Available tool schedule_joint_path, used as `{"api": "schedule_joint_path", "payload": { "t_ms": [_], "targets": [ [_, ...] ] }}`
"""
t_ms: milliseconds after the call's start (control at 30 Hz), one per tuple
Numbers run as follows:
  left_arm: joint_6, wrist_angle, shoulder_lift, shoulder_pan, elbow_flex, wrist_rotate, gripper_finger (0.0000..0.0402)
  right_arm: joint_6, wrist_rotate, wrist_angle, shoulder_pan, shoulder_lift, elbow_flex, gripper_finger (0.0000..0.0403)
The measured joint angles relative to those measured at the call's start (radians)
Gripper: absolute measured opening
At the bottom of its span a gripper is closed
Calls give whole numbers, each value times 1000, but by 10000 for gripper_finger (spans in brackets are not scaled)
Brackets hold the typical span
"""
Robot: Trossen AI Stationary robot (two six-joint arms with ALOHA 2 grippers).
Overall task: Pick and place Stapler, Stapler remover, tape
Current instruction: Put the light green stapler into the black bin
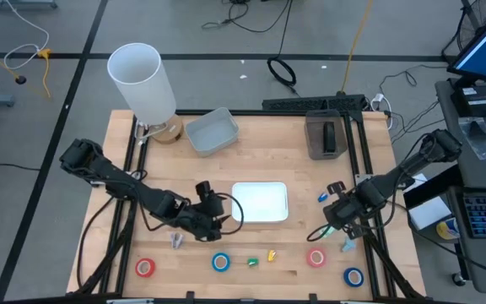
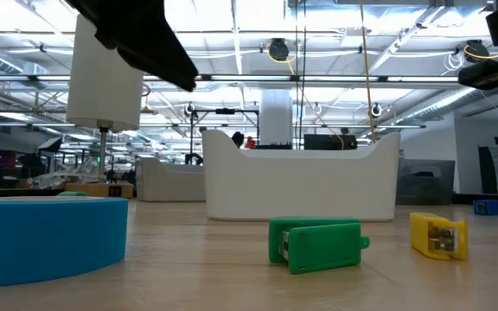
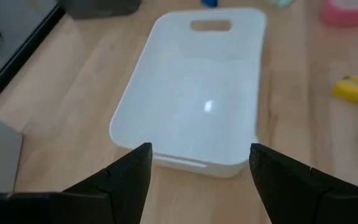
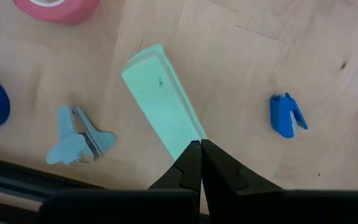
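Observation:
A mint-green stapler [image 4: 161,99] lies flat on the wood near the table's right edge. My right gripper [image 4: 199,151] points down over one end of it, shut. Beside it lie a pale-blue stapler remover [image 4: 76,138], a small blue stapler [image 4: 286,116], a red tape roll [image 1: 315,257] and a blue one [image 1: 353,276]. Along the near edge are a red tape roll [image 1: 145,268], a blue one [image 1: 220,263], a green mini stapler [image 2: 314,244] and a yellow one [image 2: 439,235]. My left gripper [image 3: 197,168] hangs open above the near short edge of the white tray [image 3: 197,93], touching nothing. My right gripper comes from above with its shut fingertips [image 4: 191,163] covering the mint stapler's end [image 4: 188,138]. Whether they touch it I cannot tell. The stapler lies flat on the table.
At the back stand a white cylinder [image 1: 142,80], a pale grey bin [image 1: 212,133] and a dark grey holder [image 1: 326,135]. A greyish stapler remover [image 1: 176,241] lies near my left arm. Black frame rails [image 1: 365,169] run along the table's left and right sides.

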Motion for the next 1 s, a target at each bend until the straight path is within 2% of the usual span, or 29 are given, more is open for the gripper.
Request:
{"api": "schedule_joint_path", "payload": {
  "t_ms": [133, 200, 367, 533, 700, 833, 1000],
  "targets": [
    [36, 21, -46, 4, -32, 5, 269, 5, -1, -8, 0, -2, 0, 20],
    [69, 97, -82, 16, -76, 36, 269, 11, -1, -6, 0, -2, 0, 32],
    [167, 281, -221, 43, -245, 132, 269, 31, -4, -7, -1, -2, 0, 76],
    [188, 353, -369, 48, -410, 139, 269, 32, -55, -9, -4, -3, 0, 126],
    [187, 374, -511, 48, -548, 133, 269, 60, -53, -9, -3, -3, 0, 164],
    [215, 446, -623, 48, -653, 135, 269, 93, -54, -10, -3, -2, 0, 182],
    [270, 583, -748, 48, -792, 196, 269, 140, -54, -11, -3, -2, -1, 192]
  ]
}}
